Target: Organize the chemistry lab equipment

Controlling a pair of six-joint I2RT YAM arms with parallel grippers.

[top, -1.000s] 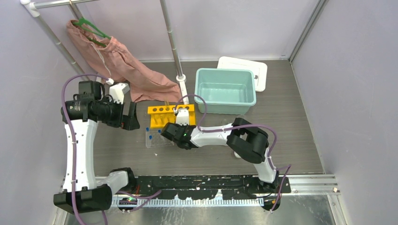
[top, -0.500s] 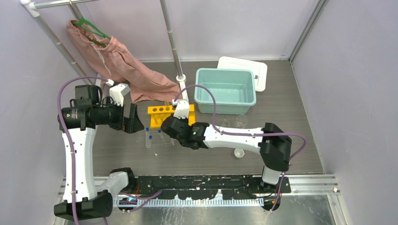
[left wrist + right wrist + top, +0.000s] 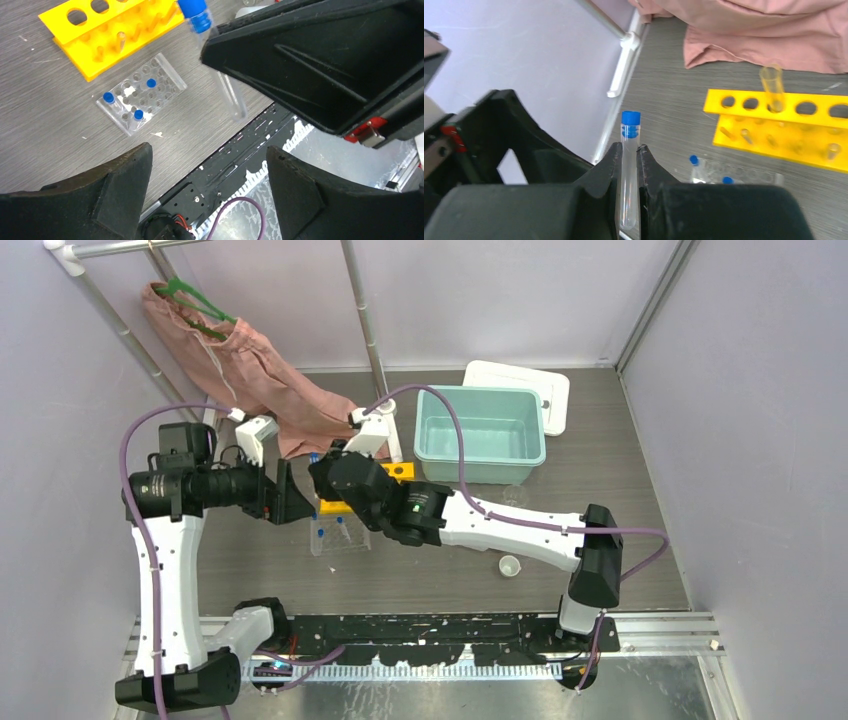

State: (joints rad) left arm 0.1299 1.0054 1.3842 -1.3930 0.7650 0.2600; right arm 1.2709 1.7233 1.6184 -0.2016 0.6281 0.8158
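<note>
Setting: grey wood-grain table [image 3: 640,540] enclosed by pale lilac walls, with both arms reaching toward its left half.
Right gripper [image 3: 628,159]: clamped on a clear blue-capped tube [image 3: 629,142]; the cap sticks out above the fingertips and the tube is lifted off the table.
Left gripper [image 3: 207,167]: jaws spread wide and gripping nothing; it faces the right gripper, and in the left wrist view the held tube shows in the gap between the two fingers [image 3: 120,185], touching neither.
Yellow tube rack [image 3: 774,122]: on the table beside the pink cloth, with one clear uncapped tube [image 3: 771,85] standing in a hole.
Clear well tray [image 3: 142,97]: flat on the table just in front of the rack, with three small blue-capped tubes [image 3: 108,97] standing in its wells.
Tiny white cup [image 3: 510,566]: upright on the table, near the right arm's forearm.
Glass beaker [image 3: 515,496]: just in front of the teal bin's right corner.
Teal bin [image 3: 482,467]: right of the rack, with a white lid [image 3: 555,390] behind it.
Pink garment [image 3: 270,380]: hangs from a green hanger [image 3: 195,302] at the back left, its lower part draped onto the table.
</note>
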